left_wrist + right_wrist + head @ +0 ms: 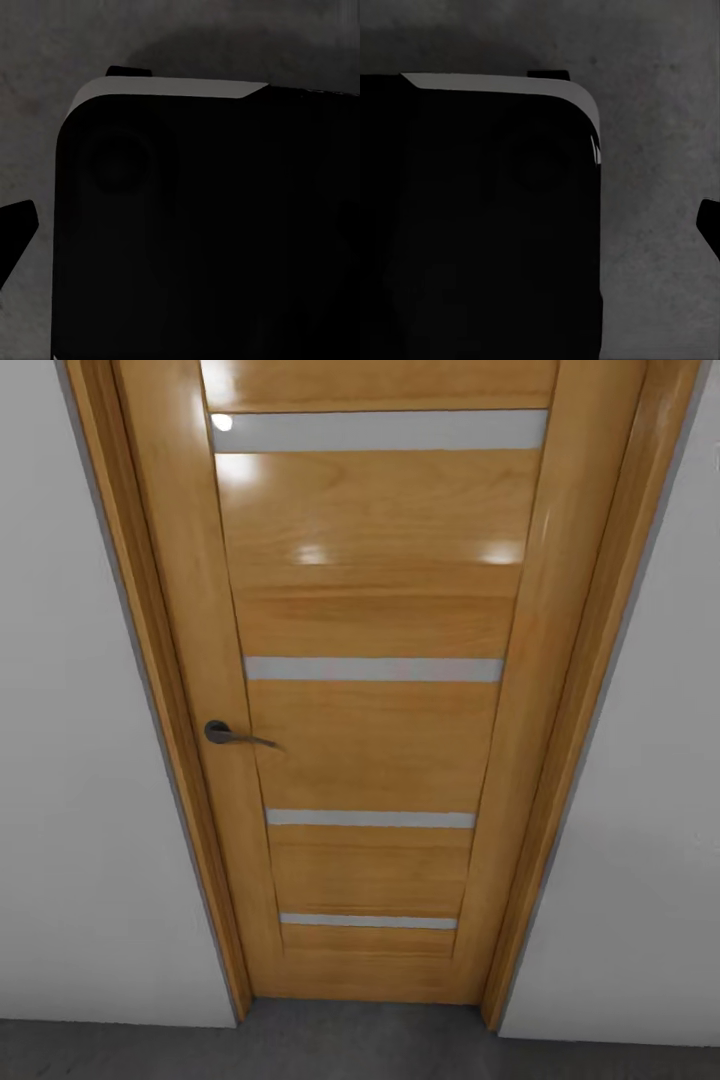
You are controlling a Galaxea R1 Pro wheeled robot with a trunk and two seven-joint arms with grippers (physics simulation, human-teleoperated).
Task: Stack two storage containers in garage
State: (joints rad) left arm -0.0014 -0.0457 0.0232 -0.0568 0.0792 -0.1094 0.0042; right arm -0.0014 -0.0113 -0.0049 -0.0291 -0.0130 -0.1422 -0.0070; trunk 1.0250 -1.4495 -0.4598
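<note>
Wooden door (375, 690) shut ahead, dark concrete floor (360, 1045) at its foot.

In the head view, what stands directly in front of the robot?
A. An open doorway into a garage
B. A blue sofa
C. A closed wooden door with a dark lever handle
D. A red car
C: the wooden door sits shut in its frame, with the dark lever handle on its left side.
</note>
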